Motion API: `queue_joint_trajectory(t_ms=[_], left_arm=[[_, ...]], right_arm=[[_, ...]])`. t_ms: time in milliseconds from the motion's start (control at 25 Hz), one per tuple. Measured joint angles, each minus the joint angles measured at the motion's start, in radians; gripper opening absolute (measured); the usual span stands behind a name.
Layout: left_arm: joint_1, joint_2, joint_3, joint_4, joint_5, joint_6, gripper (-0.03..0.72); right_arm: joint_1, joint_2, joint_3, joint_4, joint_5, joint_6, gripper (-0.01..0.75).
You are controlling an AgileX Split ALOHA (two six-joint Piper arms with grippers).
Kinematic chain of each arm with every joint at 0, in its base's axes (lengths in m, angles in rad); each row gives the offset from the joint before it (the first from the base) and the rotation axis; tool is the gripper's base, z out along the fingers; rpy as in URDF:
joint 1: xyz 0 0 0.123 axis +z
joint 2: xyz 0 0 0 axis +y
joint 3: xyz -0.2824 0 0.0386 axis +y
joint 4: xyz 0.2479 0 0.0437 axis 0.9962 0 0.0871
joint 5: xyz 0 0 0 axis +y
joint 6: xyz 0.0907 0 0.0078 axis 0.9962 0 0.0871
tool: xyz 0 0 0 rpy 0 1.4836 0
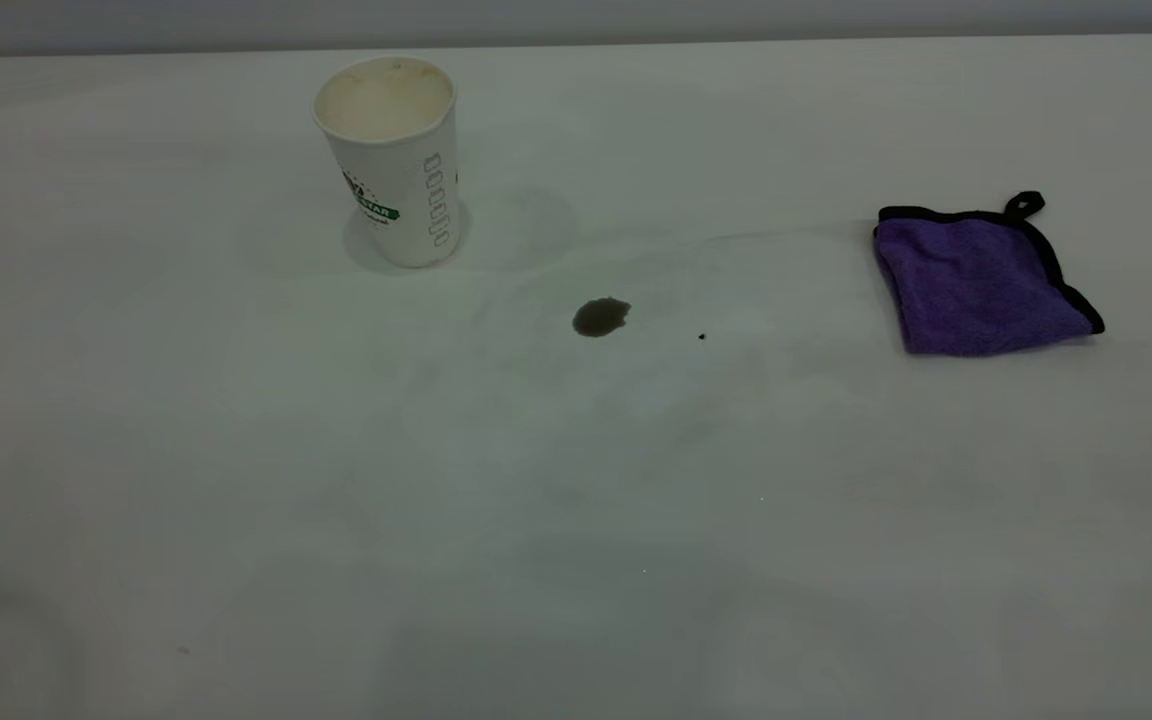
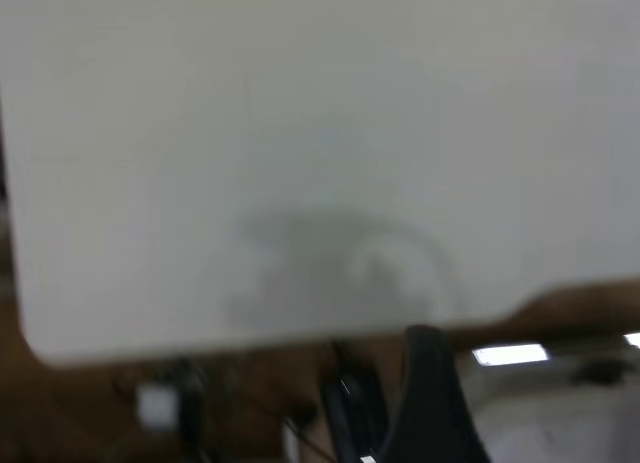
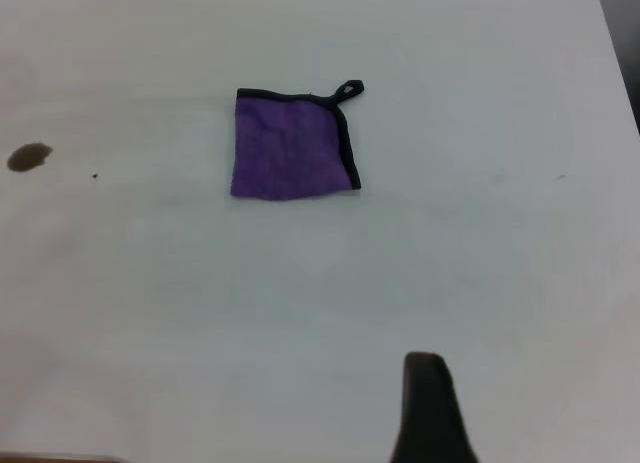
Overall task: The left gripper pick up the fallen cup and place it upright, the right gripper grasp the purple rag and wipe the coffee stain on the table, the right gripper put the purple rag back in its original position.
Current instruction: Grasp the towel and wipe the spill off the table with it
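Note:
The cup (image 1: 391, 160) stands upright on the table (image 1: 576, 520) at the back left, its cream inside showing and nothing touching it. The coffee stain (image 1: 600, 316) is a small dark brown blot near the middle, to the right of and nearer than the cup; the right wrist view catches the coffee stain (image 3: 28, 157) too. The purple rag (image 1: 981, 280) lies flat at the right, its purple rag (image 3: 292, 143) surface untouched. Neither arm shows in the exterior view. My left gripper (image 2: 430, 403) is a dark blurred shape off the table's edge. My right gripper (image 3: 430, 408) hovers well short of the rag.
A tiny black speck (image 1: 702, 337) sits just right of the stain. The left wrist view shows a rounded table corner (image 2: 40, 343) with brown floor and cables beyond it. The table's back edge (image 1: 576, 45) runs behind the cup.

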Motion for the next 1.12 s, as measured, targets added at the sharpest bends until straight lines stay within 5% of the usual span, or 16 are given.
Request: queue_joint_trajectory(t_ms=[360,760,1120], left_arm=[[0.114,-0.317,0.298,-0.028,0.000,-0.325,0.592],[0.165,-0.594,0.300,-0.054,-0.064,0.066,0.671],[0.166,-0.691,0.355,-0.080,-0.079,0.107,0.671]], right_arm=[[0.000,0.000,0.000,0.000,0.000,0.000,0.545],[0.000,0.000,0.000,0.000,0.000,0.000,0.545],[0.000,0.000,0.000,0.000,0.000,0.000,0.545]])
